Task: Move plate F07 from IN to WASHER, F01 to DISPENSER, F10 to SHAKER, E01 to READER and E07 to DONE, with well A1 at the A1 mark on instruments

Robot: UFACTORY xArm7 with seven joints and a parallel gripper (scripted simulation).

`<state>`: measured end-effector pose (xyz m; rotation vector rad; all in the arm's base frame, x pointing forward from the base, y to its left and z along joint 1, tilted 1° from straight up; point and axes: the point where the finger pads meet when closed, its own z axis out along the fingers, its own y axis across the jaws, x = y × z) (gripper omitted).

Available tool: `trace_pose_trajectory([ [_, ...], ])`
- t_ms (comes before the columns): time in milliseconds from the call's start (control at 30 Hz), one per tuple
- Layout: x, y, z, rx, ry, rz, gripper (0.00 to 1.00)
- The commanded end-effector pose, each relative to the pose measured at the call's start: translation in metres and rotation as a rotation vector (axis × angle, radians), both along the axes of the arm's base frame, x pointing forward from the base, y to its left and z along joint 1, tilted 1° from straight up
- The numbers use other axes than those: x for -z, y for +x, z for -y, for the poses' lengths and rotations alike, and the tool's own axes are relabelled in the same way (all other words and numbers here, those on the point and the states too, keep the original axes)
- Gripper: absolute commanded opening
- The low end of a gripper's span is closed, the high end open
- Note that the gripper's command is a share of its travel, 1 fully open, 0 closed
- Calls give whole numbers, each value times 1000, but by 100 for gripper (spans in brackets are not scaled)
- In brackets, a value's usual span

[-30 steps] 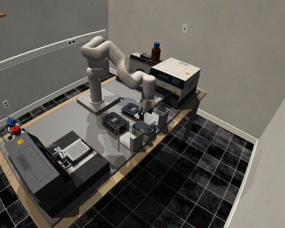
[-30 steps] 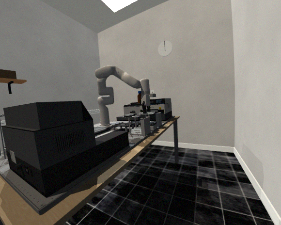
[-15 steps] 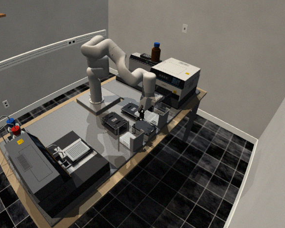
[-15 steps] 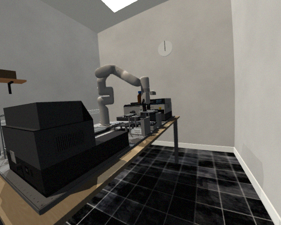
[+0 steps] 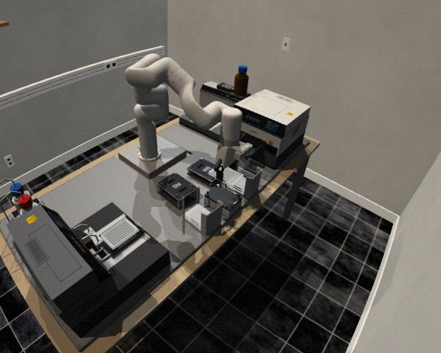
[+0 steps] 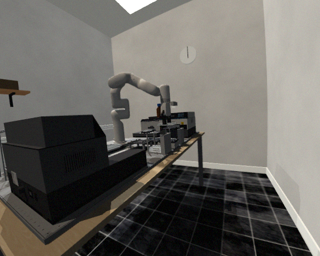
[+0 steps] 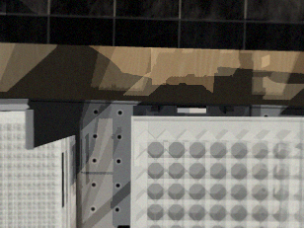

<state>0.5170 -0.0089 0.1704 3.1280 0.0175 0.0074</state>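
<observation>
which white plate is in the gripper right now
The plate under the wrist, by the far rack, is clamped in the gripper. The other white plates lie free: one on the dark instrument, one in the near rack.

Smooth off-white tubular arm (image 5: 183, 89), black claw (image 5: 218, 170).

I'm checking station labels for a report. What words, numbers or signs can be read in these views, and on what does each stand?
No text is legible in any view.
Yellow sticker on the grey instrument housing: too small to read.
Yellow stickers on the white box-shaped instrument: too small to read.
Dark display panel on that instrument's front: blurred.
White label on the black instrument's side: blurred.
White well plate in the pincer: no label visible.
</observation>
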Motion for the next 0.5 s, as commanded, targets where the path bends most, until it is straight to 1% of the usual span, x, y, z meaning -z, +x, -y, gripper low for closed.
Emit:
trace_pose_trajectory([
  [0,-6,1,0,0,0,4,0],
  [467,-24,1,0,0,0,4,0],
])
